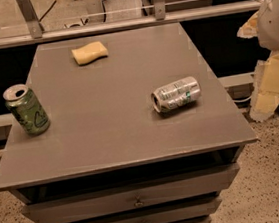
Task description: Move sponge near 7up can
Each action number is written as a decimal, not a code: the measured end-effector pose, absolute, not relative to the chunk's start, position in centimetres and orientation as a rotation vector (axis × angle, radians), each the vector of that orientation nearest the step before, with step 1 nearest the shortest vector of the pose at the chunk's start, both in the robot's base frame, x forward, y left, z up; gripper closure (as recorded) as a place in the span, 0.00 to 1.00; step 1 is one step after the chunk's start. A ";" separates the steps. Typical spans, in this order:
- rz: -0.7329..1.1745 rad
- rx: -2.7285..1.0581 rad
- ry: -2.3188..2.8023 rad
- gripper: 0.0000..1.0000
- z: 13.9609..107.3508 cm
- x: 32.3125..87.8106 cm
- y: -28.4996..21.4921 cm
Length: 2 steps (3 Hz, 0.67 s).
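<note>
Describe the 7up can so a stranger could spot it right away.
The gripper is in view at the right edge. On the grey cabinet top, look right of centre. The 7up can is the silver one lying on its side, unlike the green can standing upright at the left edge.

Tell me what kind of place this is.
Likely a lab or workshop: grey drawer cabinet, speckled floor, glass-panelled railing behind. Hand in view, below a white arm part at the right edge.
</note>
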<state>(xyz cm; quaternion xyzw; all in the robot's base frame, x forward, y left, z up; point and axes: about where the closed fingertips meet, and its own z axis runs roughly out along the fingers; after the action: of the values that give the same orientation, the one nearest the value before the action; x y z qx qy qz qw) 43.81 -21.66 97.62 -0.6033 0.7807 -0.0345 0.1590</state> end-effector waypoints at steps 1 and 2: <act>-0.099 -1.724 2.232 0.00 97.6 43.8 -21.7; -0.082 -1.712 2.194 0.00 97.1 46.4 -20.3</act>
<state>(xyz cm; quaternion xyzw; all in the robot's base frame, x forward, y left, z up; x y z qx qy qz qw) 46.40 -20.29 97.15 -0.6050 0.7755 -0.0289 0.1779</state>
